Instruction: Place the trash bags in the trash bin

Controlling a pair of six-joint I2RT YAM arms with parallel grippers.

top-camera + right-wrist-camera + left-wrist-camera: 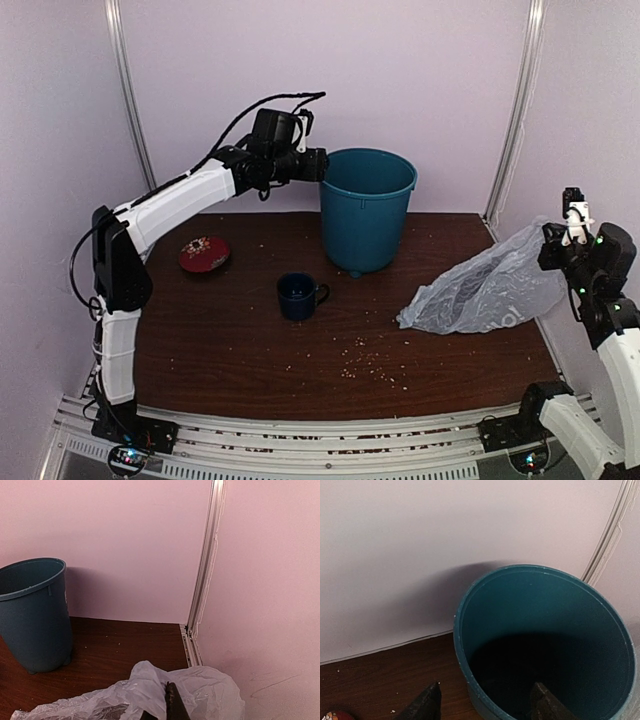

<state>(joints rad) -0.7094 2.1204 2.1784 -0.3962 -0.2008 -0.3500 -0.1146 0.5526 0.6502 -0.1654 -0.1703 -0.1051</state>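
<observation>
Trash bags (482,292): one thin, see-through pale plastic bag. It lies crumpled on the right side of the bench (230,350), well apart from the trash bin (367,205). Its right corner is lifted off the wood.
Handling: judged very light, floppy and slippery. It will sag and drag rather than hold a shape, so a pinch on a bunched fold near a corner or the mouth suits it best.
Bin: upright at the far middle of the bench, mouth open, inside dark with nothing showing in it.
Right arm (600,290): raised at the right edge, wrist turned left toward the bag.
Right jaws: fully closed, pinching the bag's lifted corner.
Left arm (180,200): stretched far and to the right, wrist level with the bin's left rim.
Left jaws: parted wide, one finger outside the rim and one over the inside. I cannot tell whether they touch the rim.
</observation>
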